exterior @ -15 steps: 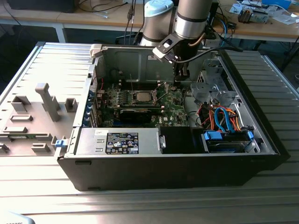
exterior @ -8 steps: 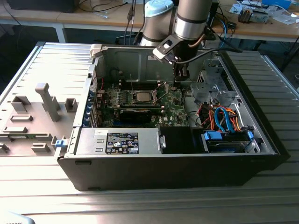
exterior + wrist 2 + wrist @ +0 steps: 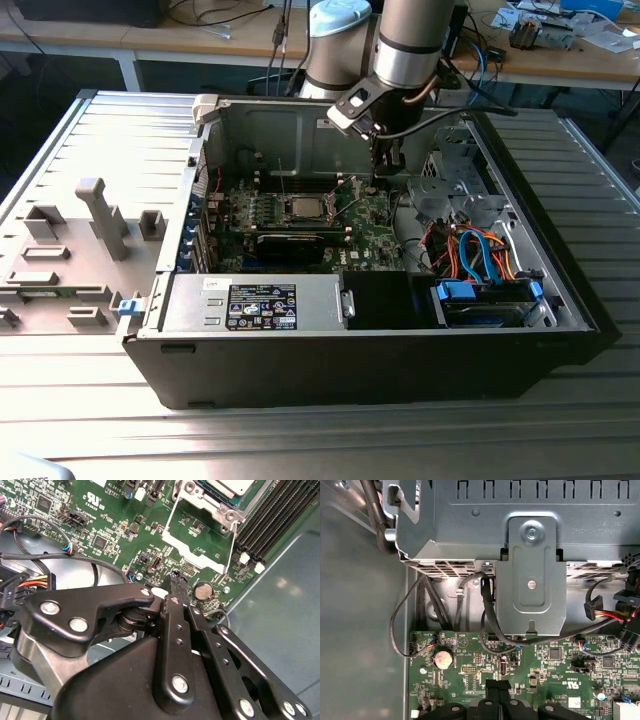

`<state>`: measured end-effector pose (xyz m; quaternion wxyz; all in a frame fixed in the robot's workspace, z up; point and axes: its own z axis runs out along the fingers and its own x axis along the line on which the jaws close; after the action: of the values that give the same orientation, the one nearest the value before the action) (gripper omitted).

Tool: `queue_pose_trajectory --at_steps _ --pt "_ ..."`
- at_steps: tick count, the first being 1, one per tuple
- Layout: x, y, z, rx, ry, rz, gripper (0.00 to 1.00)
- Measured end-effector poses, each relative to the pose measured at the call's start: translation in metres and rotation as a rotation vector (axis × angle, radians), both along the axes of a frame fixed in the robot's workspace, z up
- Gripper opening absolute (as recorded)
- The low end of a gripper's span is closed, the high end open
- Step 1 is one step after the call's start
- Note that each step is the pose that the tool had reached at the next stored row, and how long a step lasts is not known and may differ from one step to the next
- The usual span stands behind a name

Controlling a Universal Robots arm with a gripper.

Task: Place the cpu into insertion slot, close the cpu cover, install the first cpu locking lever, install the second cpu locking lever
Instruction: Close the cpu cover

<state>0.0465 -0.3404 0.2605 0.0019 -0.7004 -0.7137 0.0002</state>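
gripper: it's down inside the open pc case [image 3: 400, 350], tips [image 3: 176, 582] hovering just over the green board [image 3: 560, 670], near the coin battery [image 3: 203, 590]. In the exterior view it [image 3: 385, 175] sits toward that view's right of the socket.
fingers: pinched tight together [image 3: 172, 610], and I can't see anything between them. Can't tell if the tips actually touch the board.
cpu: sitting in the insertion slot [image 3: 210, 504], pale metal top facing up [image 3: 303, 208]. In the second wrist view it's mostly cut off at the picture's edge [image 3: 231, 485].
cpu cover: swung open, off the chip. It's a silver frame [image 3: 190, 550] and you can see green board through its window. Honestly can't say how steeply it's tilted.
locking lever: one thin wire [image 3: 233, 540] runs along the cover's side. Where its ends go is hard to make out.
blocked stuff: the gripper's black body hides a big chunk of the board in the second wrist view.
first wrist view: fingertips [image 3: 497, 684] show at the bottom middle, the rest of the gripper is cut off at the edge. Past them there's the battery [image 3: 443, 657], black cables [image 3: 490, 615] and a grey metal bracket [image 3: 532, 575].
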Motion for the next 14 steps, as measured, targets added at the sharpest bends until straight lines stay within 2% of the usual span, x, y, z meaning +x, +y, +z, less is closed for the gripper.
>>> queue_pose_trajectory --at_steps 14 --pt "0.0011 0.0051 -0.0078 0.0005 0.0004 0.000 0.11"
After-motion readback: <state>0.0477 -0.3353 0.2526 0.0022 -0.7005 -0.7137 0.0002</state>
